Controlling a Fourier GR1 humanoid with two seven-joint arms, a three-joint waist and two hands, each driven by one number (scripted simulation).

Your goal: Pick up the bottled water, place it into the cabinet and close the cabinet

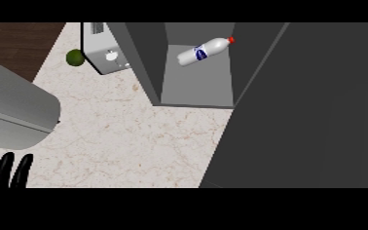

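The bottle lay tilted inside the open cabinet, cap up and to the right, well ahead and right of the left hand. Only that hand's fingers showed, straight and holding nothing, at the lower left edge. The right hand was out of view. The door stood open on the right, so closing it looked like the remaining step.
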